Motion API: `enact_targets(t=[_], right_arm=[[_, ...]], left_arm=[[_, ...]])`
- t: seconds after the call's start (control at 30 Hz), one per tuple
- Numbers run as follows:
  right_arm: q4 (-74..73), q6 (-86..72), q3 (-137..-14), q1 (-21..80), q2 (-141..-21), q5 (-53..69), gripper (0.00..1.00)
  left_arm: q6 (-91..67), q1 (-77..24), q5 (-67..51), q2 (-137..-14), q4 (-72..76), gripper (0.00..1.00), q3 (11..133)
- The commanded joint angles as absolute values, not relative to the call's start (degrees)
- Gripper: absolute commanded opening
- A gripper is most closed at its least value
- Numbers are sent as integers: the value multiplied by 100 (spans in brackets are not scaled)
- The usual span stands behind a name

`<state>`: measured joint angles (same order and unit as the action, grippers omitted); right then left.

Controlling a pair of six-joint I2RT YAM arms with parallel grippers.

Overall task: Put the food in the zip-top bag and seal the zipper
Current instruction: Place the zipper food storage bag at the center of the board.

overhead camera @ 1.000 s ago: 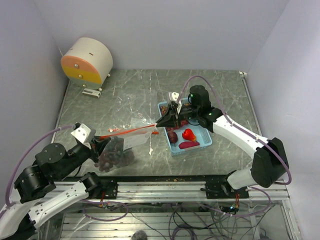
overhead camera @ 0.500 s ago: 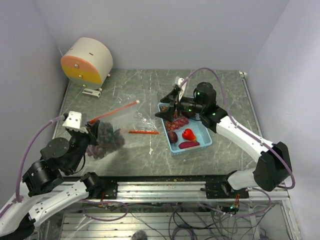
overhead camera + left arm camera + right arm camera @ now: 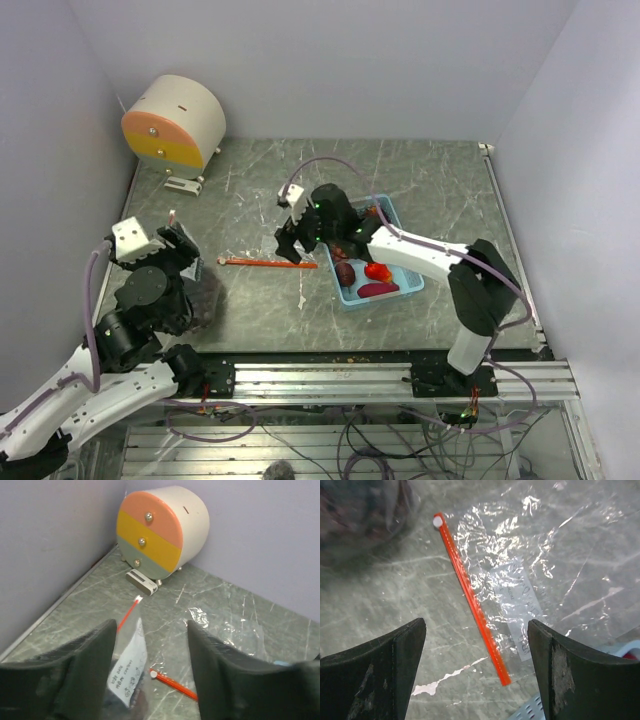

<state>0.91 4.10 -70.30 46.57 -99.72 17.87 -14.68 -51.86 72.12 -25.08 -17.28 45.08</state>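
Observation:
The clear zip-top bag [image 3: 262, 250] lies crumpled on the table, its white label [image 3: 127, 667] showing. One orange-red zipper [image 3: 268, 263] strip lies flat on the table. A second strip [image 3: 128, 615] slants up by my left fingers. Dark berry food [image 3: 360, 510] sits inside a second bag at the left. More food, a red fruit [image 3: 377, 270] and dark fruits [image 3: 345, 273], rests in the light blue tray [image 3: 408, 270]. My left gripper [image 3: 185, 248] [image 3: 150, 650] is open above the bag, holding nothing. My right gripper [image 3: 289, 238] [image 3: 476, 645] hangs open over the zipper [image 3: 470, 597].
A round drawer unit [image 3: 175, 122] with orange, yellow and green fronts stands at the back left corner. Purple walls close in the left, back and right sides. The tray's corner [image 3: 530, 711] lies just beside my right gripper.
Both grippers have opened and let go of the bag, which dropped from the left gripper onto the table. My right arm swung left from the tray to above the zipper.

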Motion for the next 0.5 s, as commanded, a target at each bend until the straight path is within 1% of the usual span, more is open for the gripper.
enact_targets(t=[0.0, 0.07, 0.13, 0.3, 0.47], right_arm=[[-133, 721, -7384, 4873, -10326, 1095, 83], [-209, 809, -7527, 4966, -10597, 991, 83], [-359, 945, -7747, 5102, -10882, 838, 83], [-583, 1403, -8297, 5316, -11672, 738, 83], [-832, 1665, -8917, 5317, -12449, 285, 83]], left_arm=[[-2079, -5187, 7701, -2685, -1833, 80, 4660], [-2013, -5191, 7329, -2684, -1864, 91, 4708], [-2048, -5187, 6957, -2653, -1969, 96, 4770], [-2179, -5192, 6205, -2540, -2244, 99, 4889], [-2076, -5194, 5883, -2425, -2459, 100, 4950]])
